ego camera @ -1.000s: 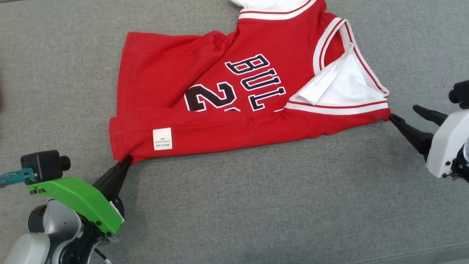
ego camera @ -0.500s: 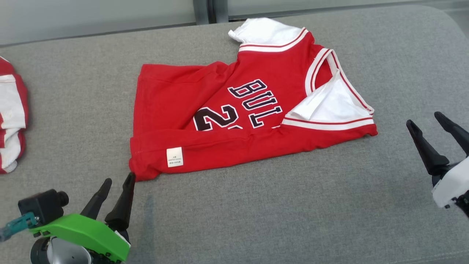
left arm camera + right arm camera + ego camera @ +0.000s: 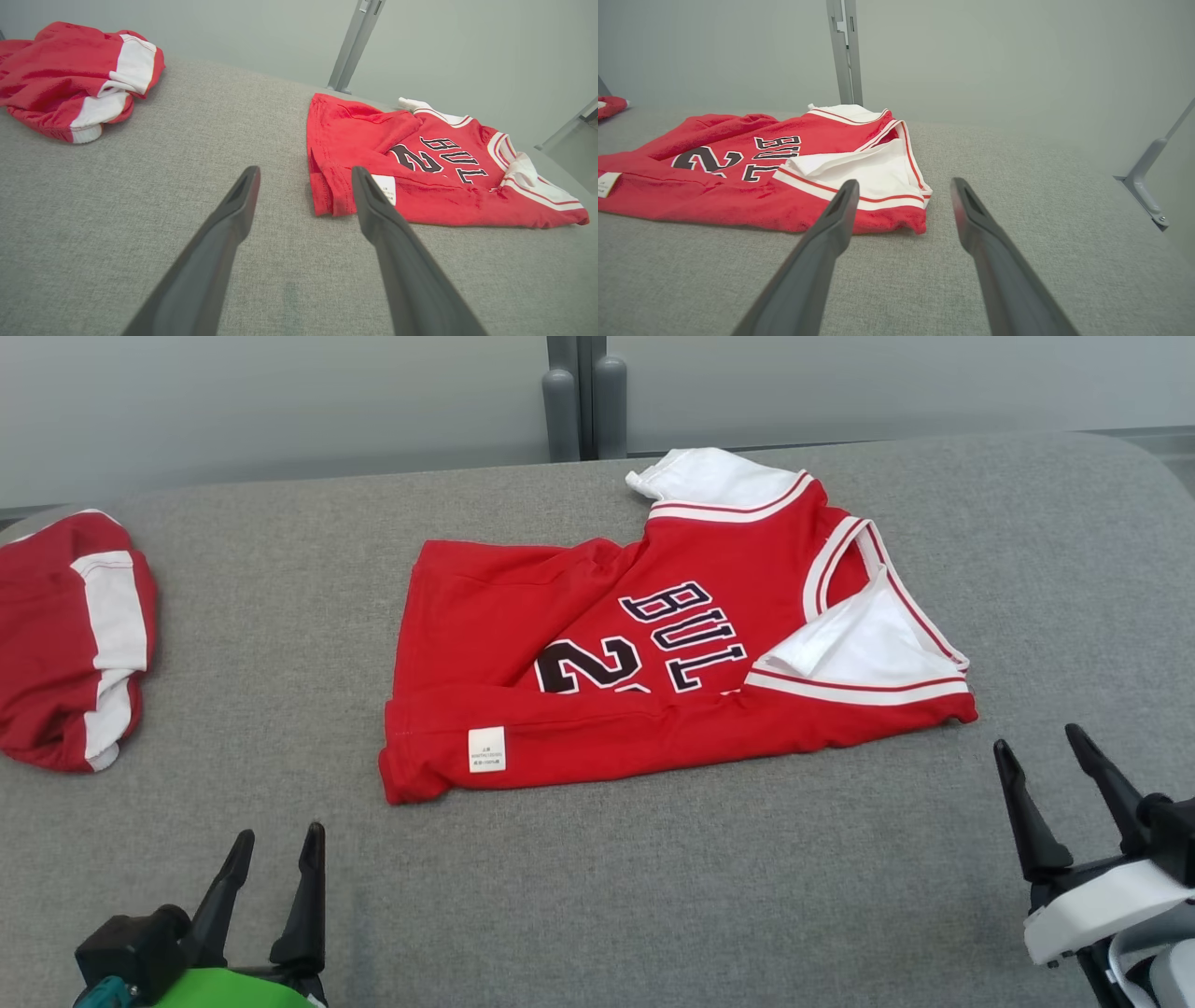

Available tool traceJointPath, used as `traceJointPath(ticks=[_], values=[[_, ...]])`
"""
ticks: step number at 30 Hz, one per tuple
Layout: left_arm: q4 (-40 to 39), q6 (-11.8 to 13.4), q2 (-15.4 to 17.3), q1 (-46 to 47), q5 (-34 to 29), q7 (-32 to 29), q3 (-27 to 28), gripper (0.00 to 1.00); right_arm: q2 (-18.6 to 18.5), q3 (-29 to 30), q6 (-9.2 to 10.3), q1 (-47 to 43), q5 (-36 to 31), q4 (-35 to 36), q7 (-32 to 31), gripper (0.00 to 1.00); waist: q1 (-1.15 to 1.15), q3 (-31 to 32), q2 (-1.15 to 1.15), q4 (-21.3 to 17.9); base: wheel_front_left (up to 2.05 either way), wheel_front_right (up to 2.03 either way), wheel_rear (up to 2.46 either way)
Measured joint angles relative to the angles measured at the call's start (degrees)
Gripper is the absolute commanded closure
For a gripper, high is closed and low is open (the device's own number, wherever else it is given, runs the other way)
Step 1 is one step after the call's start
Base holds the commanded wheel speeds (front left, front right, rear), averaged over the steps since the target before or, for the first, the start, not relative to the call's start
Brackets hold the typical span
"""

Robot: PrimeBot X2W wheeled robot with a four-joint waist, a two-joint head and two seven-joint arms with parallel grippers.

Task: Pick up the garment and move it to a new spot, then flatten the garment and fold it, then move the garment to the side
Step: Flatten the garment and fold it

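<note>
So the red basketball jersey [image 3: 597,644] is lying on the grey fabric-covered table [image 3: 653,896], ahead of both tools and pretty much spanning the gap between them. The left tool [image 3: 281,831] is spread wide with nothing in it, fingers pointing away from the robot. The jersey's hem corner sits just ahead of its tips and a bit off to its right, near but not touching. Same deal for the right tool [image 3: 1037,736]: fingers wide apart, empty, with the white-trimmed armhole corner just ahead and slightly to its left, and a strip of bare table in between. The jersey isn't flat. The long edge nearest the tools is folded up over the front, so it cuts off the bottom of the "BUL" lettering and the big "2". A little white care label [image 3: 486,749] faces up on that folded strip, closer to the left tool's end. At the right tool's end the armhole has flopped open and you can see the white inside. Way off to the left tool's left, well apart from the jersey, there's a bunched-up red-and-white garment [image 3: 65,635]. A grey metal post [image 3: 579,401] stands past the far edge of the table.
</note>
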State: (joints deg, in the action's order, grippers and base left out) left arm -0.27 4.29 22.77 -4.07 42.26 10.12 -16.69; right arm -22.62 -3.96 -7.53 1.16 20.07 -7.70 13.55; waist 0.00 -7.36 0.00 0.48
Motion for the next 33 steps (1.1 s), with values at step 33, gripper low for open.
traceJointPath(ticks=[33], values=[[10.7,-11.4,-8.5,9.8,-14.0,-7.5,5.6,0.00,-6.4,-9.8,0.00,18.8,5.5,-8.4,-17.3,0.00,0.00,-4.4,0.00,0.4,0.00,0.00,0.00]])
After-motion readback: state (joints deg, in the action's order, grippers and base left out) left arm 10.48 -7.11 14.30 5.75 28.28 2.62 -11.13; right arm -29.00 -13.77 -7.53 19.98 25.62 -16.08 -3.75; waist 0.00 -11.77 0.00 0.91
